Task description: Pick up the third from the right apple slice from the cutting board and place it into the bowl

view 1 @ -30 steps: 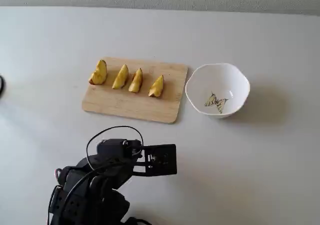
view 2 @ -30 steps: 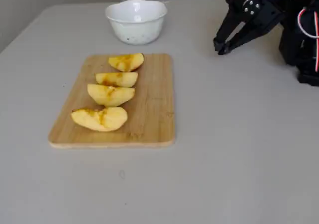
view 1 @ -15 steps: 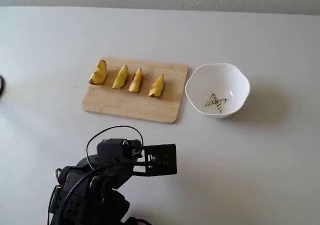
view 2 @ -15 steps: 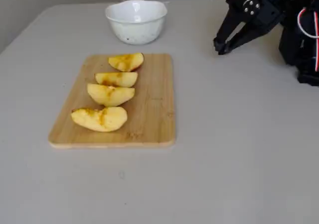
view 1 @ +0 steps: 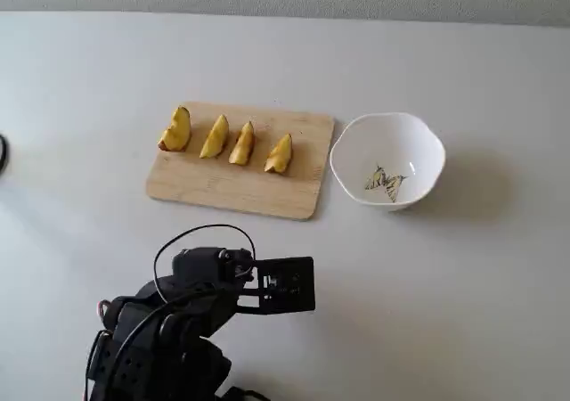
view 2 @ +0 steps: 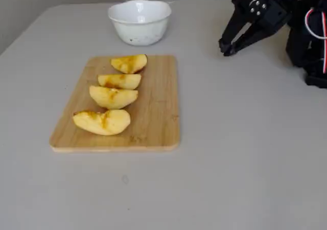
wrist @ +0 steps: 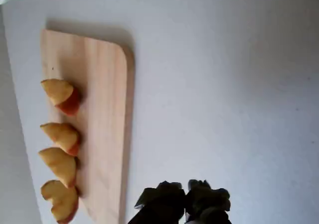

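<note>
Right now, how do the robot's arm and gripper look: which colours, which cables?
The arm is matte black plastic with boxy servo blocks. A thin black cable loops above it; red and white wires run beside the base. The gripper is black, with slim angular fingers.

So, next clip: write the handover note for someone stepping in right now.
Tool: shut, empty, parked off the cutting board, touching nothing.
Four slices sit in a row on the board. The target apple slice, third from the right in the fixed view above the arm, is untouched.
Bowl: right of the board in that view, empty.
Done: nothing. Left: reach, grasp, carry, drop in the bowl.
</note>
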Motion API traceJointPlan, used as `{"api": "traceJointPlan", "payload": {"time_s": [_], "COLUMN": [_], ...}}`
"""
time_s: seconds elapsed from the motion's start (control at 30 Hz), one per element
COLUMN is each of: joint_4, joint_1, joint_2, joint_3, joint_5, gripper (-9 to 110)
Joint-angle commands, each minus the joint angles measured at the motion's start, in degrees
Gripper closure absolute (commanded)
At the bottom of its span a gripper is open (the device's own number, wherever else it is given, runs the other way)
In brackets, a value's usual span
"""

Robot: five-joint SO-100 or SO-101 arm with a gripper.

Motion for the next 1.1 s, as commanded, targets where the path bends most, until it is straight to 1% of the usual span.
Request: {"api": "traceJointPlan", "payload": {"time_s": [0.0,0.37,0.77,0.83,0.87,0.9,1.0,1.07], "joint_4": [-0.7,-0.7,0.9,-0.5,0.4,0.0,-4.4,-5.4], "joint_1": [0.5,0.4,-20.7,-22.2,-22.2,-21.8,-20.7,-21.4], "joint_2": [0.5,0.5,0.8,0.9,0.9,0.9,0.0,-10.7], "joint_3": [-0.4,-0.4,0.5,1.1,0.5,0.1,-2.6,-9.9], "joint_5": [0.3,0.1,-25.3,-29.7,-35.8,-38.1,-37.9,-38.8], "gripper": [101,101,101,101,101,101,97,95]}}
